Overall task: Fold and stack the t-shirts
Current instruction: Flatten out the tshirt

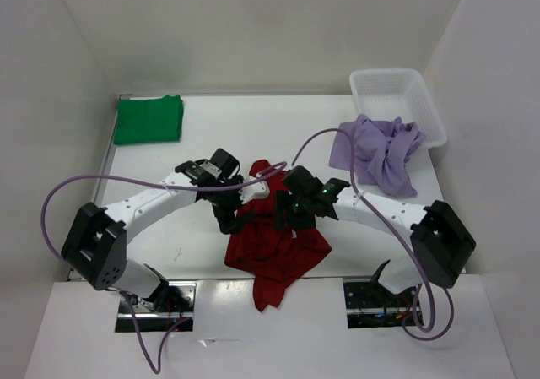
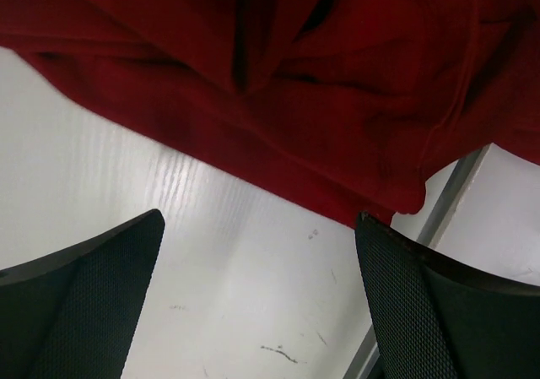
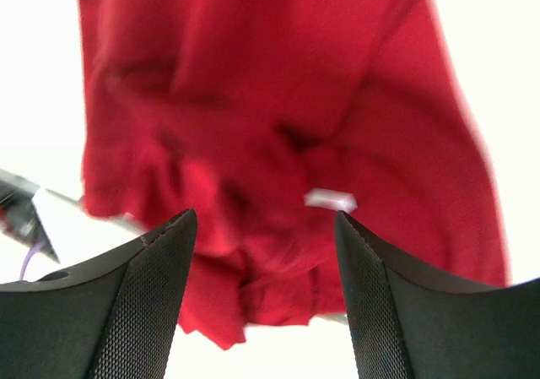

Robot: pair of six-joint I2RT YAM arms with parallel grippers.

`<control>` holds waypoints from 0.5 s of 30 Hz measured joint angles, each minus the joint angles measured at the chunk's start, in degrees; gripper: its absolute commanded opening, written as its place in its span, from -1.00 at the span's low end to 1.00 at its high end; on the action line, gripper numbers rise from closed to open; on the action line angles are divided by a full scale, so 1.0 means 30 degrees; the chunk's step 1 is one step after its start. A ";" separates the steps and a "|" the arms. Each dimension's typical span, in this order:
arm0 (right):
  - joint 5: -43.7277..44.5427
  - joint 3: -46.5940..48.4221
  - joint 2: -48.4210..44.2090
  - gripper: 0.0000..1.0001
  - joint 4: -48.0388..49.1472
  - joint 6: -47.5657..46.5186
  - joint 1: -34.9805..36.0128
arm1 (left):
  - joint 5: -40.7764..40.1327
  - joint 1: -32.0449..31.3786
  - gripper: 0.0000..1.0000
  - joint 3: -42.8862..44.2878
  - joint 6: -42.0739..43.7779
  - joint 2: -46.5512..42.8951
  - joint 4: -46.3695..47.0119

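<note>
Dark red shirt (image 1: 274, 248) crumpled near-centre on table (image 1: 253, 134), left gripper (image 1: 226, 217) and right gripper (image 1: 283, 215) over it; green shirt (image 1: 148, 119) folded far-left, lavender shirt (image 1: 380, 153) heaped against basket (image 1: 384, 73). Left wrist: jaws wide, empty, red shirt and table below. Right wrist shows white label (image 3: 330, 200); jaws parted, nothing pinched.

left tool (image 2: 259, 217) jaws wide apart; right tool (image 3: 264, 213) jaws apart

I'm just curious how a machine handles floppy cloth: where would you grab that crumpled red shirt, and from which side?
Probably at the neckline by the white label, coming down from above. The red shirt lies bunched, so its raised folds there give the right arm's open fingers something to pinch, and they point at that spot.
</note>
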 measured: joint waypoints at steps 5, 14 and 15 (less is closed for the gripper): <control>-0.0721 -0.0889 -0.1115 0.14 0.0182 0.0852 0.1188 | 0.0306 -0.0525 1.00 -0.0590 0.0029 0.1443 0.0933; -0.1166 -0.1596 -0.0729 -0.57 0.0284 0.1501 0.1239 | 0.0321 -0.0729 -0.12 -0.0860 -0.0255 0.3169 0.2521; -0.1188 -0.1647 -0.0714 -0.70 0.0335 0.1399 0.1239 | 0.0335 -0.0721 -0.17 -0.0860 -0.0306 0.3286 0.2623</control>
